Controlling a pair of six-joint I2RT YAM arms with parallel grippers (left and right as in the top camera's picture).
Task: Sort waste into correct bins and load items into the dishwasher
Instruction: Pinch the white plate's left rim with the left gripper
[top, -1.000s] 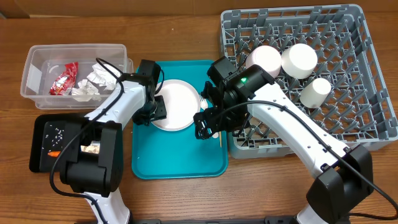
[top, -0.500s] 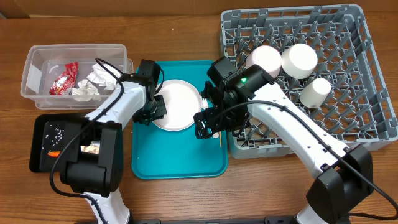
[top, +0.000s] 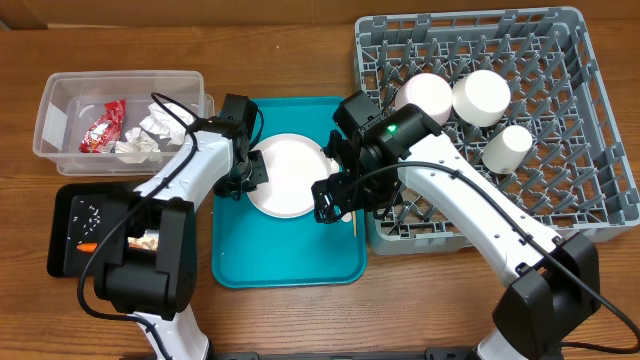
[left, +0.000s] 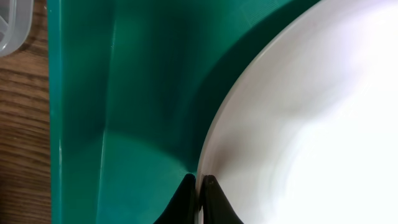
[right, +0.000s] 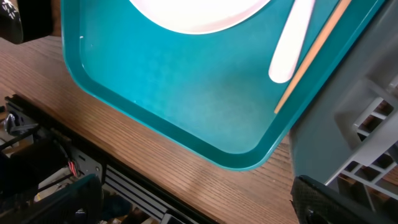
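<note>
Pinching the white plate (left: 298, 124) by its left rim in the closed left gripper (left: 199, 190), plain only from the left wrist. Hanging the right gripper (top: 335, 198) wide open and empty over the right edge of the teal tray (top: 285, 260), fork (right: 291, 43) and stick (right: 311, 56) beneath, clearest from its wrist. Leaving bare tray floor in front of the plate. Holding bowls (top: 425, 95) and cup (top: 507, 147) in the dish rack (top: 575, 185), wrapper (top: 103, 128) and napkins (top: 148, 135) in the clear tub (top: 50, 100), carrot (top: 87, 246) in the black tray (top: 65, 215).
</note>
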